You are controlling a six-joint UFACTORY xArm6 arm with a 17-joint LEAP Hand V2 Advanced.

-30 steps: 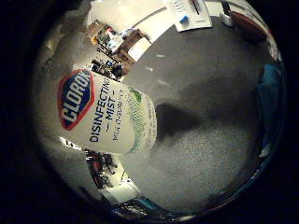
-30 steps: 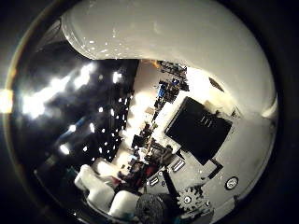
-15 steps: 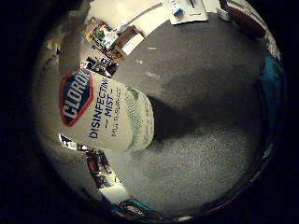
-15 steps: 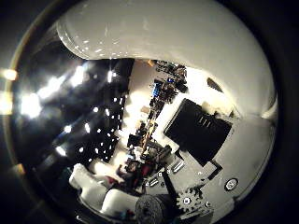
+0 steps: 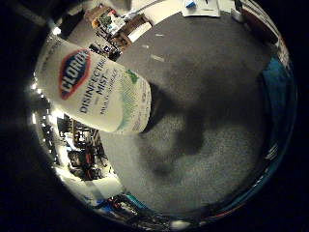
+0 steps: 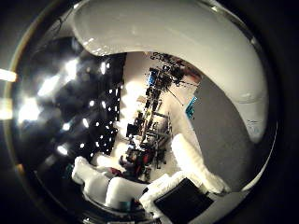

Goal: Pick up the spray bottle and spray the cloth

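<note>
1. Little finger side palm view: a white spray bottle (image 5: 99,89) stands on the grey table (image 5: 217,145), its printed body filling the ten o'clock part of the view and so close to the palm.
2. Thumb side palm view: the same bottle arcs across from eleven to three o'clock as a smooth white curve, while white and black parts of the robot hand (image 6: 154,191) sit at six o'clock; whether its fingers are spread or curled round the bottle cannot be told from either view.
3. Likely handling: a rigid plastic shell with a glossy, slippery label; the fill level is hidden, so weight is uncertain. The round body looks the surest place to take hold, with the trigger end out of sight.
4. A patch of blue at the table's three o'clock rim may be the cloth (image 5: 277,82), well apart from the bottle; too little shows to be sure.
5. Open grey table runs from the bottle's base toward three and five o'clock, giving room to move. A white object stands near the far edge at twelve o'clock, with room clutter beyond.
</note>
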